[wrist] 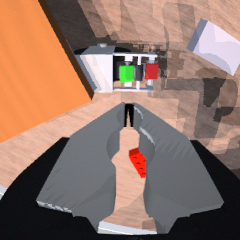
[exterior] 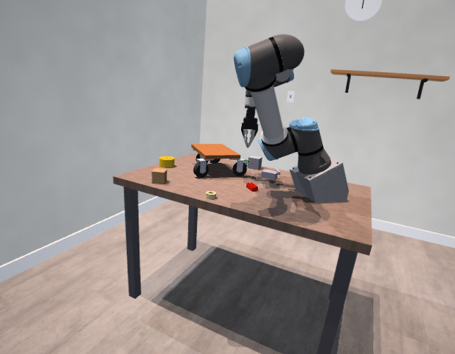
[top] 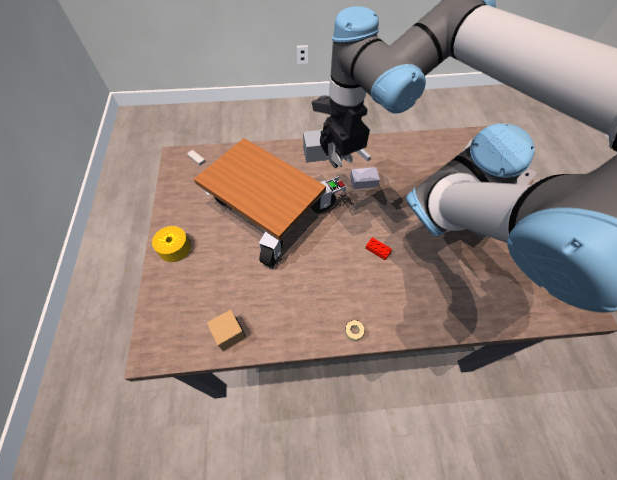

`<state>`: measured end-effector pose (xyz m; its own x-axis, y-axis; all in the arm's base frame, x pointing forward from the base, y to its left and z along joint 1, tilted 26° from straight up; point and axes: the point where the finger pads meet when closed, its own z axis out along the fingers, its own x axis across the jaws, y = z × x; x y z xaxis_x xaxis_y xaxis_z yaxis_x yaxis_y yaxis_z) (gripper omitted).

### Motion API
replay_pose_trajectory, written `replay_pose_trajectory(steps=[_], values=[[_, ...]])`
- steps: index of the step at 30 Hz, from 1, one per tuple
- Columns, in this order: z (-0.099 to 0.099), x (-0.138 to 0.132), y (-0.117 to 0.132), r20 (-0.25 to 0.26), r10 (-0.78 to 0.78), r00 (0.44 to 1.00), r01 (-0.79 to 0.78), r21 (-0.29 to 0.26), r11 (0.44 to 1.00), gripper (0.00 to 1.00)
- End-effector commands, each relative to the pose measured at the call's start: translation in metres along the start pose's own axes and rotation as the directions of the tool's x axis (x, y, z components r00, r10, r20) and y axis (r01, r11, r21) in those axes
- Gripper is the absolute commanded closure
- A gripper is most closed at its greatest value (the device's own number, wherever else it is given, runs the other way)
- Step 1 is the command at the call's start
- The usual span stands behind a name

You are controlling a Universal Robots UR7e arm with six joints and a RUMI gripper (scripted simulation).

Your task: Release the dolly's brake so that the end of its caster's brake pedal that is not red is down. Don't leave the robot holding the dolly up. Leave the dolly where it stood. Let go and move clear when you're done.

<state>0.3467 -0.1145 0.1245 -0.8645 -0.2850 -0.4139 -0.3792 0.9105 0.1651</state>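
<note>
The dolly has an orange deck and black casters and stands on the table; it also shows in the exterior view. Its brake pedal sits on the caster at the deck's right corner, with a green end and a red end. My gripper is shut and empty. It hangs in the air above the pedal, apart from it, and also shows in the exterior view. In the wrist view the fingertips point just below the green end.
A grey block lies right of the pedal and a grey cube behind it. A red brick, a yellow spool, a tan cube, a small ring and a white bar lie on the table.
</note>
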Motion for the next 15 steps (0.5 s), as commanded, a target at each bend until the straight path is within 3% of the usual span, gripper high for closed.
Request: replay_pose_trajectory(steps=[1, 15], values=[[-0.0003, -0.0001, -0.0003, 0.0, 0.0, 1.0, 0.0, 0.001, 1.0, 1.0], [0.0023, -0.0001, -0.0003, 0.0, 0.0, 1.0, 0.0, 0.001, 1.0, 1.0]])
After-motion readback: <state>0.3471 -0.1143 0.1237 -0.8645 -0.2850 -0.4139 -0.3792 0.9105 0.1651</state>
